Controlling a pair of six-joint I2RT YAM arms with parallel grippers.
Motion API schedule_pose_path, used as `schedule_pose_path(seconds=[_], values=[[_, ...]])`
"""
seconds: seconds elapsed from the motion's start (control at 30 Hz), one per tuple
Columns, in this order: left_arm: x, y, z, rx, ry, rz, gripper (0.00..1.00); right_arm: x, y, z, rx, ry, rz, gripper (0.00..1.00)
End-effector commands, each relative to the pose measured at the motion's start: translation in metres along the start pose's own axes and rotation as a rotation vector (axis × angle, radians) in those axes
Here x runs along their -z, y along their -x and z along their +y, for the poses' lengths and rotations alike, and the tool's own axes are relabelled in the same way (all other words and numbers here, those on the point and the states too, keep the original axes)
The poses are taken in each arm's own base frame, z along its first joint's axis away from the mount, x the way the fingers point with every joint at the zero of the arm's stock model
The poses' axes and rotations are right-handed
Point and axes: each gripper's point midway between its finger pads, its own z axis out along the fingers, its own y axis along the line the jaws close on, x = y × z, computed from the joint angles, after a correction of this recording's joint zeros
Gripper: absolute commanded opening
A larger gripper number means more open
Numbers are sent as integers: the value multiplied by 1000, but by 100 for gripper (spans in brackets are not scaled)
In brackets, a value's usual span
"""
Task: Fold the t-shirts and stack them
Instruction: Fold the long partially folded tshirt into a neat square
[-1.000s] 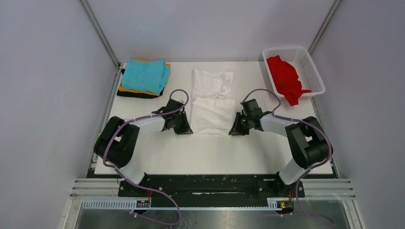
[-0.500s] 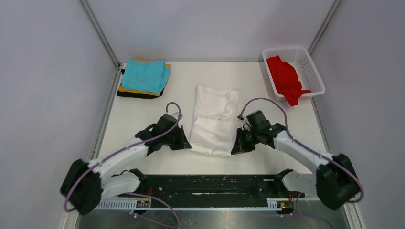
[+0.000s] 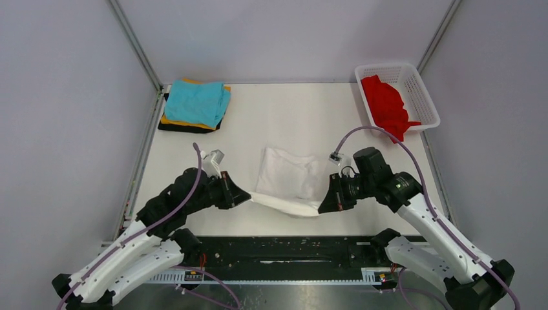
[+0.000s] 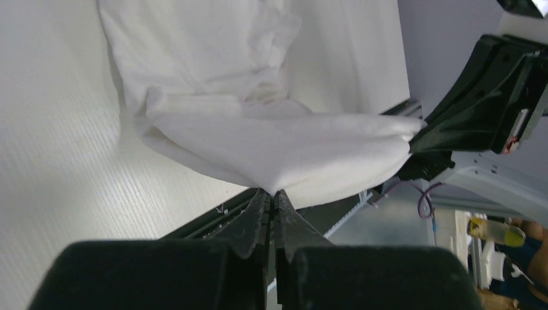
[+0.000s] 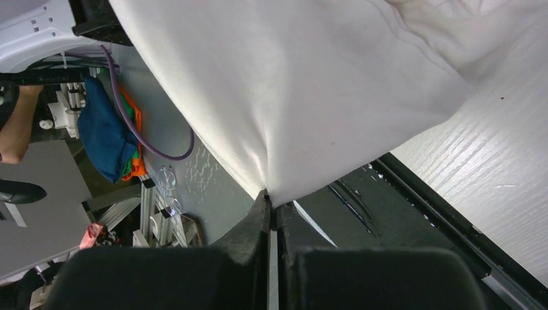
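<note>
The white t-shirt (image 3: 287, 181) hangs stretched between my two grippers near the table's front edge, its far part still lying on the table. My left gripper (image 3: 246, 195) is shut on its near left corner; the left wrist view shows the cloth (image 4: 284, 148) pinched at the fingertips. My right gripper (image 3: 322, 205) is shut on its near right corner, also seen in the right wrist view (image 5: 291, 97). A red t-shirt (image 3: 386, 104) lies in the basket. A teal t-shirt (image 3: 197, 102) tops a folded stack over orange (image 3: 174, 121) and black (image 3: 184, 128) ones at the back left.
The white mesh basket (image 3: 419, 87) stands at the back right corner, the red shirt spilling over its front rim. Grey walls enclose the white table (image 3: 278, 116). A black rail (image 3: 278, 248) runs along the near edge.
Both grippers have pulled the white t-shirt's near edge toward the front of the table and lifted it. The shirt has slid nearer, and both grippers have moved up and toward the front.
</note>
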Motion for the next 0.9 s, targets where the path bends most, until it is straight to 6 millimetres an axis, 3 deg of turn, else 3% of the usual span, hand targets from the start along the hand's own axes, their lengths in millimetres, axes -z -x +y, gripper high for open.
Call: schedule_pose_path(seconds=[0.0,0.27,0.43,0.73,0.87], values=[[-1,44,3,-8,108,-163,0,6,9,1,-30,23,6,0],[-30,106,7,-28,250,-276,0,4,62,-24,-147,41,-110,0],[-55,137,25,4,321,-267,0,1,91,-44,-204,17,-136,0],[-102,193,41,-2,393,-285,0,-5,152,-95,-341,-5,-247,0],[-135,209,56,-22,432,-242,0,-13,172,-121,-397,-22,-257,0]])
